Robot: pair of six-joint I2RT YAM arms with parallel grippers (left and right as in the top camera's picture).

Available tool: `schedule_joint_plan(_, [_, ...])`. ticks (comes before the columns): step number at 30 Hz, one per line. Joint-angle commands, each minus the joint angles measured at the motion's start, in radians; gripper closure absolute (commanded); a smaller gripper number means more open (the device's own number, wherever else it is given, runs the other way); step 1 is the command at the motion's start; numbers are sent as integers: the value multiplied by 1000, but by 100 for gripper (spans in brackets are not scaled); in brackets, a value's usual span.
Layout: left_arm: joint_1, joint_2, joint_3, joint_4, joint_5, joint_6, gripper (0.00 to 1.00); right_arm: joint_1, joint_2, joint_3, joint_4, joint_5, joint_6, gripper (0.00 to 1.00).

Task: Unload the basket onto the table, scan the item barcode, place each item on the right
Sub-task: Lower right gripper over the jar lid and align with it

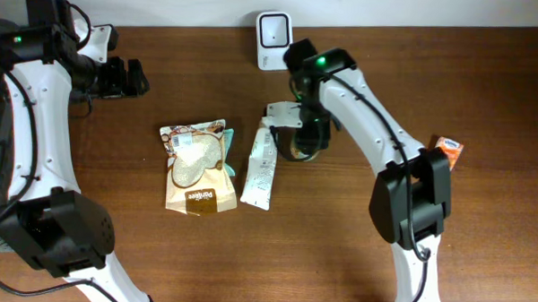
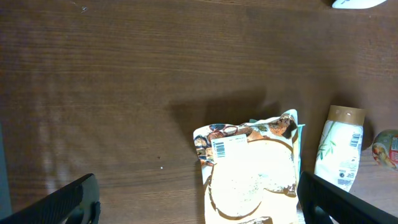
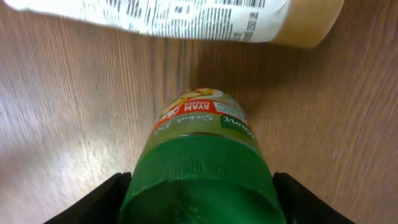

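Right gripper (image 3: pixel 200 193) straddles green-lidded jar (image 3: pixel 199 143) mid-table (image 1: pixel 487 69), just beside white bottle (image 1: pixel 261 169), near scanner (image 1: pixel 274 30) at back edge. Jaws partly apart, can't tell if gripping. Left gripper (image 1: pixel 141 78) spread wide, empty, near back-left corner.

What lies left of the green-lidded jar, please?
Left of the jar, a white tube with a tan cap lies front to back on the table. The tube's other end runs out of frame, and the jar's base is hidden by its own body.
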Motion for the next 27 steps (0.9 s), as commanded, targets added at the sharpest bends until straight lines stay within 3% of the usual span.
schedule_joint_plan(1, [0, -23, 6, -2, 8, 16, 1, -30, 0, -13, 0, -87, -156, 37])
schedule_joint_plan(3, [0, -23, 6, -2, 8, 16, 1, -38, 0, -35, 0, -102, -156, 35])
schedule_joint_plan(5, [0, -23, 6, -2, 8, 16, 1, -38, 0, -48, 0, -110, -155, 25])
schedule_joint_plan(6, [0, -23, 6, -2, 8, 16, 1, -38, 0, -51, -1, -115, -154, 1])
schedule_joint_plan(11, [0, -23, 6, -2, 8, 16, 1, -35, 0, -51, 1, -140, -124, 2])
schedule_joint_plan(15, [0, -23, 6, -2, 8, 16, 1, -37, -3, -19, 27, -146, 108, 2])
schedule_joint_plan(18, [0, -23, 6, -2, 8, 16, 1, -38, -5, 76, 17, -146, 364, 2])
schedule_joint_plan(23, [0, -23, 6, -2, 8, 16, 1, -44, -7, 320, -205, -146, 1067, 2])
schedule_joint_plan(24, [0, -23, 6, -2, 8, 16, 1, -48, -7, 352, -256, -146, 1138, 2])
schedule_joint_plan(27, [0, -23, 6, -2, 8, 16, 1, -49, -6, 356, -284, -193, 1156, 2])
